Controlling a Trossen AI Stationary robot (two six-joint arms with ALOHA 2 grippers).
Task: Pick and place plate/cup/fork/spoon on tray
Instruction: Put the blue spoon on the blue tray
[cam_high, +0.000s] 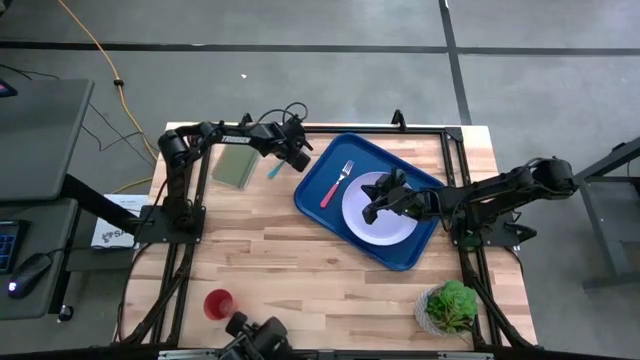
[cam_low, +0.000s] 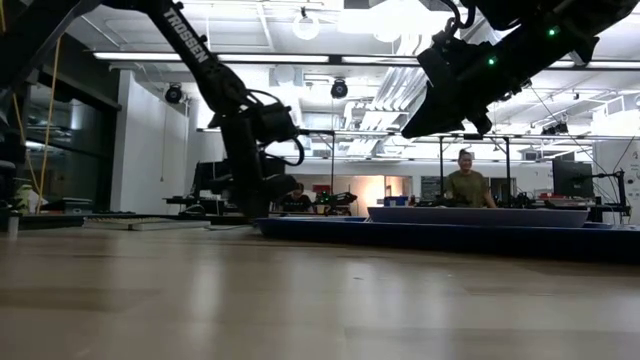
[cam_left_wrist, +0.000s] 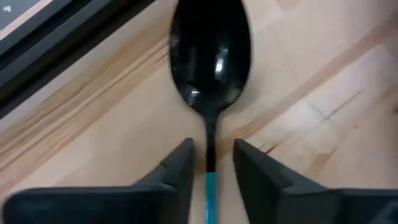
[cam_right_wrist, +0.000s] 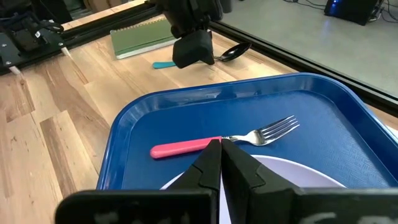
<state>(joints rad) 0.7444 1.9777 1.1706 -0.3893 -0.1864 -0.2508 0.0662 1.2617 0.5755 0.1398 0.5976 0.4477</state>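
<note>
The teal-handled spoon (cam_left_wrist: 211, 56) lies flat on the wood table just beyond the blue tray's (cam_high: 303, 196) far left corner. My left gripper (cam_left_wrist: 211, 146) is open and low over it, one finger on each side of the spoon's thin neck, with a gap showing on both sides. The pink-handled fork (cam_right_wrist: 186, 148) and the pale plate (cam_high: 396, 226) lie in the tray. My right gripper (cam_right_wrist: 221, 144) is shut and empty, raised above the plate. The red cup (cam_high: 218, 303) stands upright near the table's near left edge.
An olive-green flat rectangle (cam_high: 237, 167) lies left of the spoon. A potted green plant (cam_high: 450, 306) stands at the near right corner. A black frame rail runs along the table's far edge. Bare wood lies between the cup and the tray. A person shows in the room beyond.
</note>
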